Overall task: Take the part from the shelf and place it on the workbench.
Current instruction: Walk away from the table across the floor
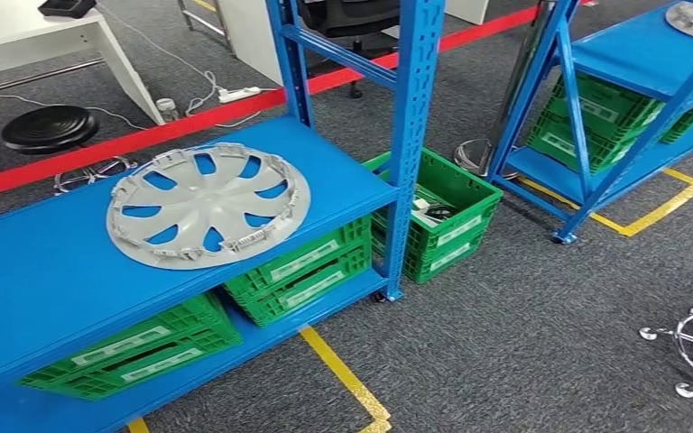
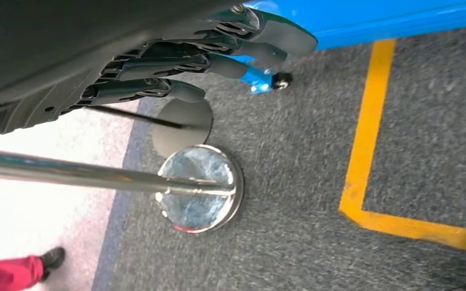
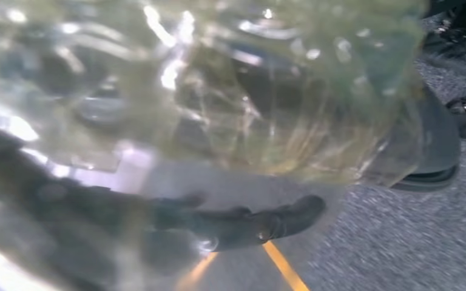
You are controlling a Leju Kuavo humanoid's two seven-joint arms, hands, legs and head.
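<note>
Approach step: the hubcap (image 1: pixel 207 206) lies flat at centre-left of the head frame on the blue shelf (image 1: pixel 45 271), round with no long axis, ribbed side seemingly up. The left hand (image 2: pixel 176 60) hangs over the floor, fingers (image 2: pixel 261 51) loosely extended and holding nothing; the right hand's state I cannot tell. Next, I'd judge, both arms must rise and reach in.

Workshop storage area

Blue steel shelving (image 1: pixel 54 262) holds green parts crates (image 1: pixel 302 266) over grey carpet marked with yellow floor tape (image 1: pixel 347 379), with a red barrier tape strung behind.
</note>
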